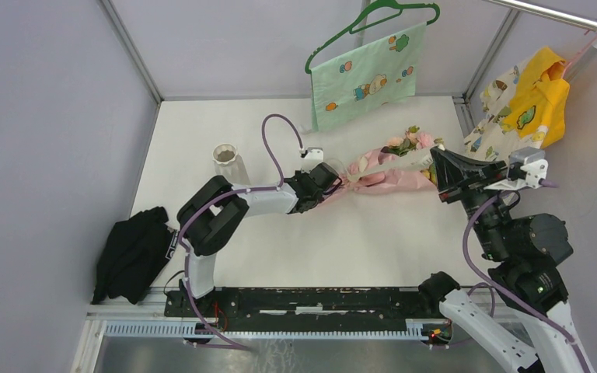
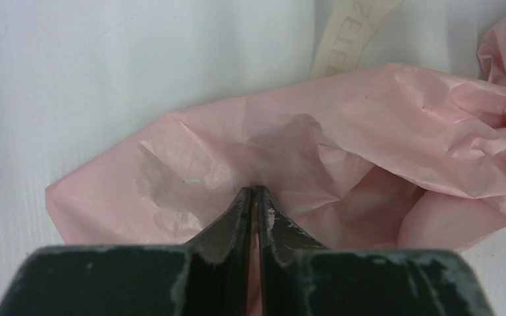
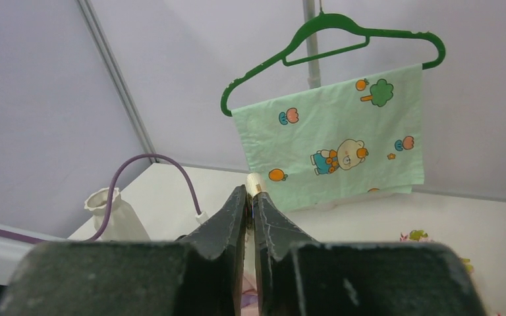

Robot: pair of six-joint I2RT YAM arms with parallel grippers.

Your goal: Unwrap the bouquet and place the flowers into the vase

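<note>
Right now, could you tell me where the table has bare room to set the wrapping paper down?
The broad near strip of table, between the bouquet and the base rail, is bare. So is the back corner behind the vase. The right back is crowded: bouquet, right hand, green cloth.

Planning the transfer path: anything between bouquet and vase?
Only the left arm itself: the left gripper, shut on the narrow end of the bouquet, and its purple cable lie between that and the vase.
</note>
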